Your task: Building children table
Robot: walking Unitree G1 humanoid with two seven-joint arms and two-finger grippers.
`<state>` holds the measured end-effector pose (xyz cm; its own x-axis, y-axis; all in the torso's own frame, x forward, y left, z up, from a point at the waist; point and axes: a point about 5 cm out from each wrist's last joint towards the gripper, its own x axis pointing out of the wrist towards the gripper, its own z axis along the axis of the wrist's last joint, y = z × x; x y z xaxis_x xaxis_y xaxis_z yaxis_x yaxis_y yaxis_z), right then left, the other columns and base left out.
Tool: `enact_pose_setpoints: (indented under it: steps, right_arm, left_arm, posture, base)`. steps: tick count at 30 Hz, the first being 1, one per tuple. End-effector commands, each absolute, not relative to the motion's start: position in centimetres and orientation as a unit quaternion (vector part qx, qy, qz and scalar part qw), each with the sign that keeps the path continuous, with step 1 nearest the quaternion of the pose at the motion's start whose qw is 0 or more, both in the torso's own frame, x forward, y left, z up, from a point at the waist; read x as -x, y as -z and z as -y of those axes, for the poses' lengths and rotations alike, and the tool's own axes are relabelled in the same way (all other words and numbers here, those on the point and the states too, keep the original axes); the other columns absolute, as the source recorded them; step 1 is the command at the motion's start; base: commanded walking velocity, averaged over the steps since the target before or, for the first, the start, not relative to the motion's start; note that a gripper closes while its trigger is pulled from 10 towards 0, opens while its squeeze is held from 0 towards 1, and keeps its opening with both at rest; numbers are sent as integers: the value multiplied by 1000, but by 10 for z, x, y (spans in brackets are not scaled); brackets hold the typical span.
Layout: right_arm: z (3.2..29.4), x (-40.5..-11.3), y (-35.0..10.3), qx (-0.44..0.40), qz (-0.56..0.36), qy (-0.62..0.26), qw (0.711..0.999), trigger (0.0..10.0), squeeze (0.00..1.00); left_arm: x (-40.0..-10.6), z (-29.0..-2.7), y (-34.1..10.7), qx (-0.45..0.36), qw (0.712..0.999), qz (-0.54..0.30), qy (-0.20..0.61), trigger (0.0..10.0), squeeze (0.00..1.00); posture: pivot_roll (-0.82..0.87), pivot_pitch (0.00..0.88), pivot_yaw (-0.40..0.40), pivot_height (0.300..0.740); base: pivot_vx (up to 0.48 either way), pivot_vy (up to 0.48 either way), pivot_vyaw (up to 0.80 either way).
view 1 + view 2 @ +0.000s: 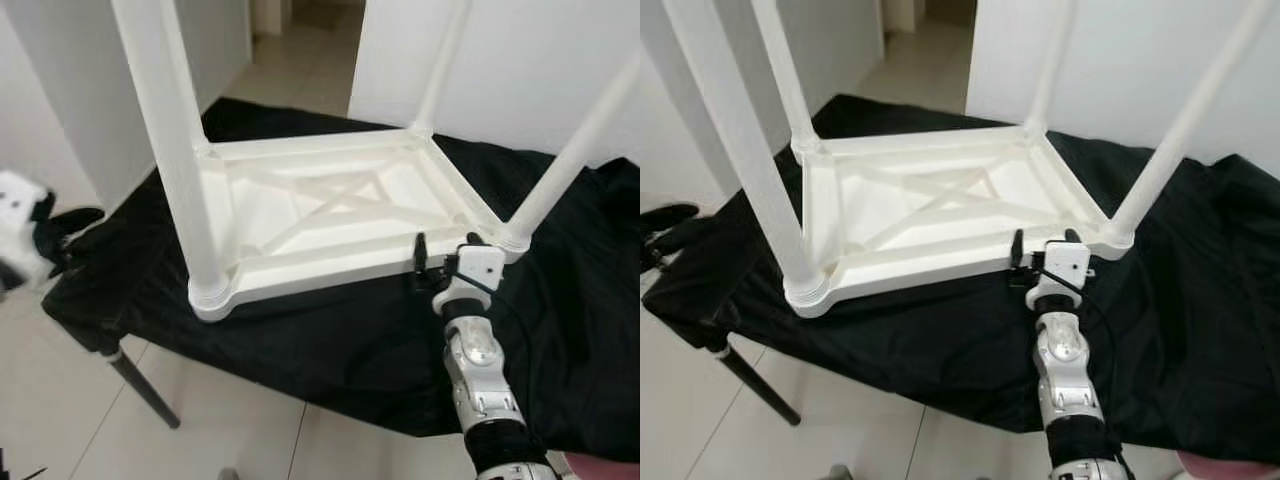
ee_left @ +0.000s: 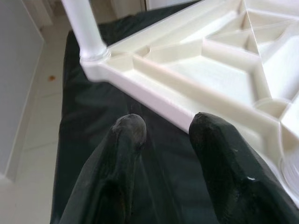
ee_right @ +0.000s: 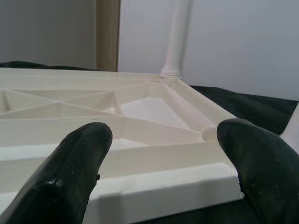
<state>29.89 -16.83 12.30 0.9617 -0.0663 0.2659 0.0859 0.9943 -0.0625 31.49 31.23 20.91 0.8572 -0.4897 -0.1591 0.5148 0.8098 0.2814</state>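
A white plastic children's table lies upside down on a black cloth. Several white legs stand up from its corners, the nearest one at the front left. My right gripper is at the tabletop's near edge by the front-right corner. It is open, with its fingers spread along the near side of the rim and nothing pinched. My left gripper hovers open over the cloth at the far left. Both fingertips are well clear of the table's rim.
The cloth covers a low stand with a dark metal leg at the front left. Pale floor tiles lie in front of it. White walls stand behind, with a doorway between them.
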Motion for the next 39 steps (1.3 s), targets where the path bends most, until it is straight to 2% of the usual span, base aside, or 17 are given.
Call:
enact_pose_setpoints:
  steps: [1,3,5,6,8,14,20,24,26,31,33,36,39]
  right_arm:
    - [171,-297,-122,40,129,46,990,10000,0]
    - [170,-296,-116,53,115,59,990,10000,0]
    - [163,-291,-101,59,78,75,992,10000,0]
    - [163,-291,-101,59,78,75,992,10000,0]
    - [154,-289,-89,49,44,81,995,10000,0]
    - [153,-296,-85,34,17,106,994,10000,0]
    - [152,-305,-88,39,9,115,993,10000,0]
    - [152,-318,-90,30,-15,113,993,10000,0]
    - [152,-318,-90,30,-15,113,993,10000,0]
    - [156,-332,-92,39,-36,106,993,10000,0]
    - [156,-332,-92,39,-36,106,993,10000,0]
    - [159,-340,-96,54,-35,98,993,10000,0]
    - [161,-342,-97,60,-34,97,993,10000,0]
  left_arm:
    - [-318,-315,-204,-167,959,-44,224,10000,0]
    - [-329,-308,-209,-183,959,-27,216,10000,0]
    - [-350,-286,-223,-186,959,15,215,10000,0]
    - [-350,-286,-223,-186,959,15,215,10000,0]
    - [-363,-260,-232,-160,957,42,240,10000,0]
    - [-370,-233,-226,-158,943,50,288,10000,0]
    - [-363,-215,-210,-156,925,51,342,10000,0]
    - [-351,-190,-200,-147,896,68,414,10000,0]
    - [-351,-190,-200,-147,896,68,414,10000,0]
    - [-331,-166,-192,-147,866,75,473,10000,0]
    - [-331,-166,-192,-147,866,75,473,10000,0]
    - [-314,-152,-189,-133,846,78,510,10000,0]
    - [-308,-147,-189,-126,840,80,521,10000,0]
  posture:
    - [27,4,-18,740]
    - [5,6,-8,740]
    - [-8,5,0,740]
    - [-8,5,0,740]
    - [-16,4,4,740]
    - [-27,1,11,740]
    - [-27,0,8,740]
    - [-12,0,-10,740]
    - [-12,0,-10,740]
    - [4,0,-27,740]
    - [4,0,-27,740]
    - [6,0,-30,740]
    - [10,0,-33,740]
  base:
    - [0,0,0]
    - [0,0,0]
    - [0,0,0]
    - [0,0,0]
    - [0,0,0]
    - [0,0,0]
    - [0,0,0]
    - [0,0,0]
    - [0,0,0]
    - [0,0,0]
    - [0,0,0]
    - [0,0,0]
    - [0,0,0]
